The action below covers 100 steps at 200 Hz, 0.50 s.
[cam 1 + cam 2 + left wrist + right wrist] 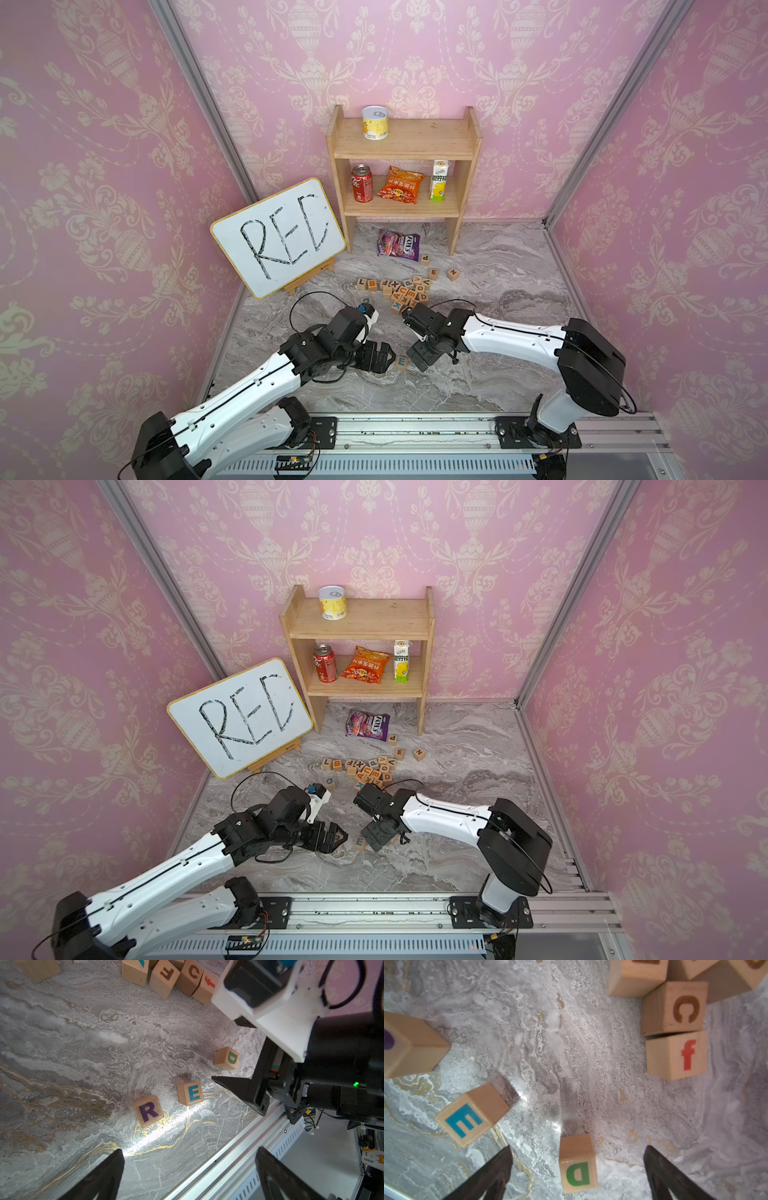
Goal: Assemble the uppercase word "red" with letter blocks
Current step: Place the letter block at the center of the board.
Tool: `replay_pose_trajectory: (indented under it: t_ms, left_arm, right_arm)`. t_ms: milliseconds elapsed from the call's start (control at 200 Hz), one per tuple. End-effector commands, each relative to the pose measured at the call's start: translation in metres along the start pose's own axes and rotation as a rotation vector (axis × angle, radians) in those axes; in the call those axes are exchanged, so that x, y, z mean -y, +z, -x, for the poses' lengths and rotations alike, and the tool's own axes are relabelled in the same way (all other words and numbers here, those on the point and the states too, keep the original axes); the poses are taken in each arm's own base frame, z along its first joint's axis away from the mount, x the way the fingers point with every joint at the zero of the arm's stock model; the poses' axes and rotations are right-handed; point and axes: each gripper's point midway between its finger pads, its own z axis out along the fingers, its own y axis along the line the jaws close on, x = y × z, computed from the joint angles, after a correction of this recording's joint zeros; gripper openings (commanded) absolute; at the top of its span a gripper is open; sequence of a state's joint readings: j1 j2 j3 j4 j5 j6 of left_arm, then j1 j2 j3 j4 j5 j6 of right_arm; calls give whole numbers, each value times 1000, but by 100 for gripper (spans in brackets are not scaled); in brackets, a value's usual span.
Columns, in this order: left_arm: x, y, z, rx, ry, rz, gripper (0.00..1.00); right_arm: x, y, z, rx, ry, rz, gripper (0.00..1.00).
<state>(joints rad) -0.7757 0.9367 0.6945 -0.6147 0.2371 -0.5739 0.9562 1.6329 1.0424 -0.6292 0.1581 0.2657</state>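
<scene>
lying in a loose, uneven row on the marble tabletop (72, 1047), the r block (148, 1110), e block (191, 1094) and d block (227, 1058) sit apart, letters up. the right gripper (577, 1147) stands wide open, jaws either side of the d block without touching it. the left gripper (190, 1149) is wide open too, empty, near the r block.

A teal E block (401, 362) lies on the marble table (478, 376) between the left gripper (387, 357) and right gripper (416, 358).
</scene>
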Motion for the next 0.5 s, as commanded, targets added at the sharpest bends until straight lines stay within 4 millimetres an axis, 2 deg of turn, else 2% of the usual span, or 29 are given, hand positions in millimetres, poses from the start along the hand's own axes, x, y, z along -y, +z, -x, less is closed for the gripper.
replay_pose_trajectory:
  t_ms: [0,285,295,325,495]
  left_arm:
    - [6,-3,11,28,38,-5,99]
    - [8,1,14,28,56,-11,99]
    - [14,-3,21,46,62,-23,99]
    - [17,-5,23,50,68,-29,99]
    - [28,-4,19,7,99,-84,99]
  right_arm:
    - [10,-7,-3,-22,139,-48,100]
    - [22,-14,0,-77,475,-85,100]
    - [22,-14,0,-80,489,-86,100]
    - [24,-13,-2,-94,525,-83,100]
    - [27,-14,-5,-122,761,-33,100]
